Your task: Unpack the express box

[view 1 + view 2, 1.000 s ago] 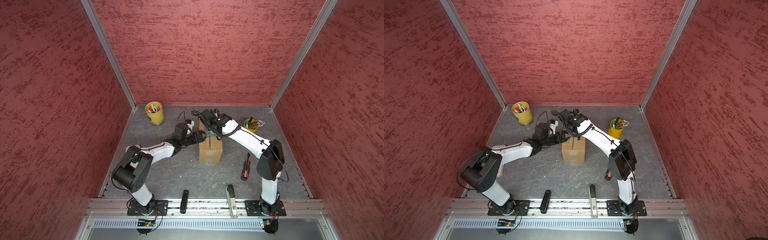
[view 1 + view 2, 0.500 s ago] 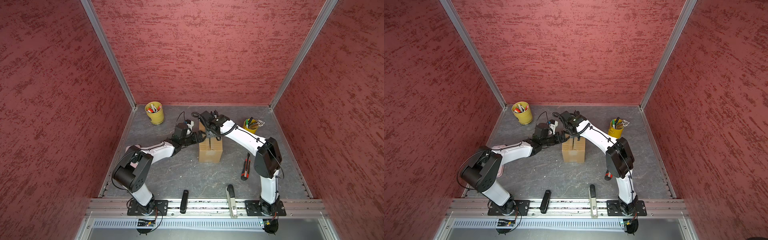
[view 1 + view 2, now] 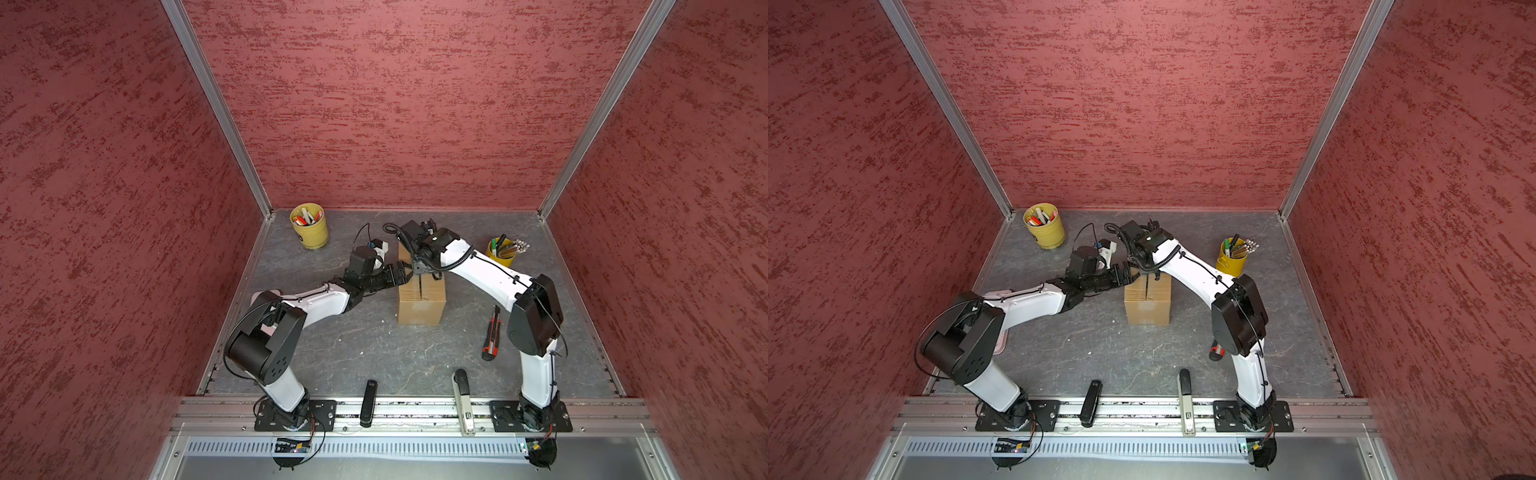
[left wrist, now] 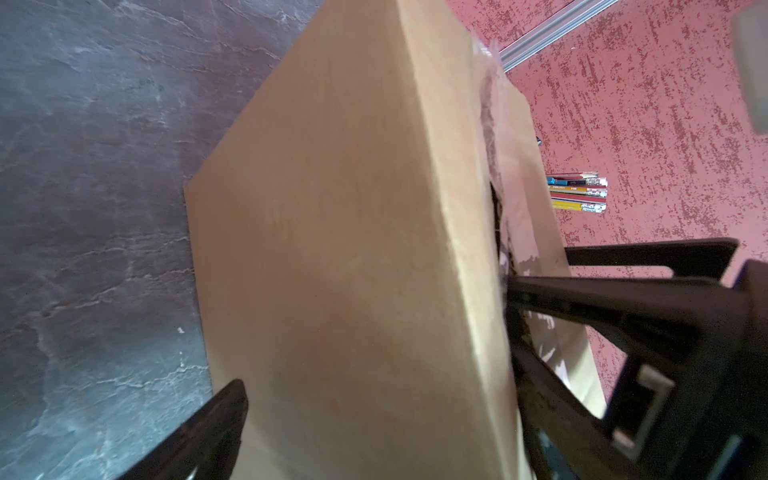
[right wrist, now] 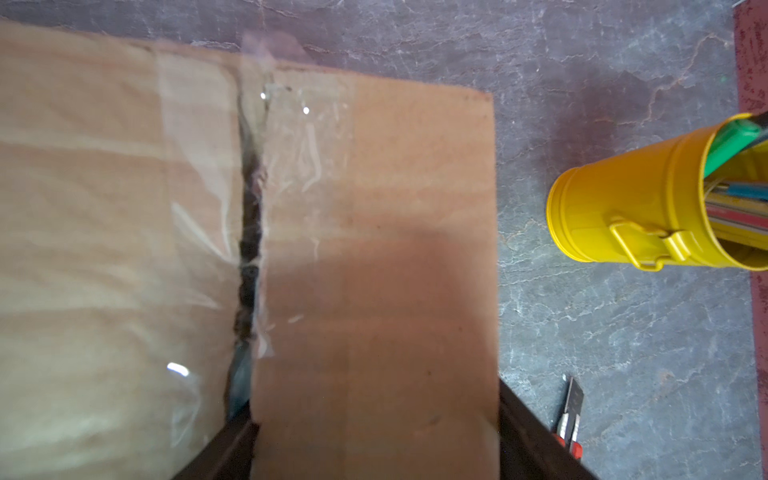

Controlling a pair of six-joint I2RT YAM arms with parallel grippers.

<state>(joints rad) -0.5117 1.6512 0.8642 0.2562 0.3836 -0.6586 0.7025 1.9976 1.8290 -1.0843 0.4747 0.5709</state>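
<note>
The express box [image 3: 422,301] is seen standing near the middle of the tabletop [image 3: 365,349]. Only the first stage of unpacking is judged done. The clear tape [image 5: 307,137] over the centre seam [image 5: 249,232] is parted and a dark slit is shown. All flaps are lying flat, nothing is taken out, and the contents cannot be made out. The flaps are yet to be folded back and the box emptied. The left fingers [image 4: 220,419] are spread wide astride the box's left top edge, one outside the side wall and the other over the top near the seam. The right fingers [image 5: 532,440] are set apart astride the right flap, one at the slit and one at the box's outer edge. Whether the flap is pressed cannot be told. Free edges are offered along the slit. Open tabletop is left on the box's side towards the arm bases. A utility knife [image 3: 491,332] and a yellow pen cup [image 3: 502,254] are found to the box's right, and another cup [image 3: 309,226] well beyond its left.
</note>
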